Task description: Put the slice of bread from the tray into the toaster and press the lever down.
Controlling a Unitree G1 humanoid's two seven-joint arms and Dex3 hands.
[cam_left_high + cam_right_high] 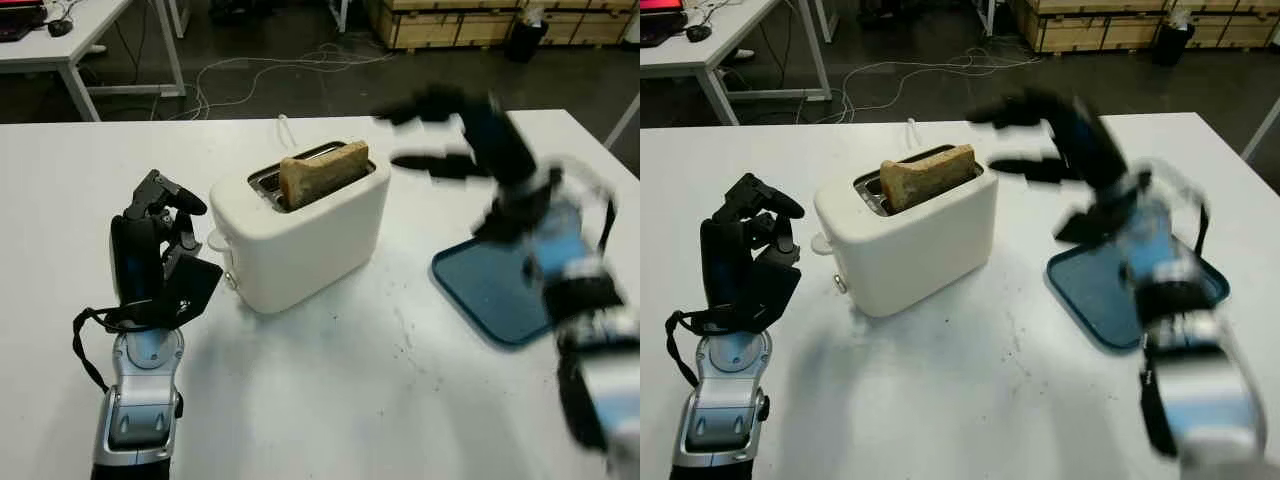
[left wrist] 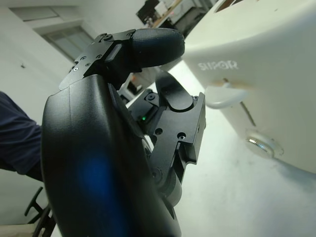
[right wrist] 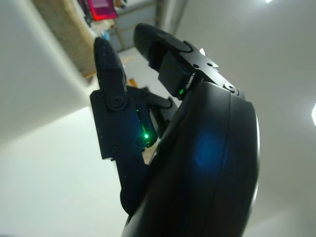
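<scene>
While one bread slice (image 1: 322, 172) stands on edge in the toaster (image 1: 300, 230), its upper half rising out of a slot, the blue tray (image 1: 490, 295) to the right lies bare on the white table (image 1: 330, 400). Counted up: one slice, one toaster with two slots side by side, one tray, two robot hands. The slice's long axis runs along the slot, from the toaster's near-left end toward its far-right end, and its crust edge faces up. The toaster's lever (image 2: 224, 94) sits on the end facing the left hand, at the top of its slit, with a round dial (image 2: 261, 144) below it.

The left hand (image 1: 160, 235) is held in the air just beside that end of the toaster, close to the lever but apart from it; its fingers (image 2: 148, 47) are curled and grasp nothing. The right hand (image 1: 1035, 135) hangs in the air above the tray, right of the toaster's far end, blurred, fingers released and holding nothing. Cables (image 1: 270, 70) trail over the dark floor behind the table.
</scene>
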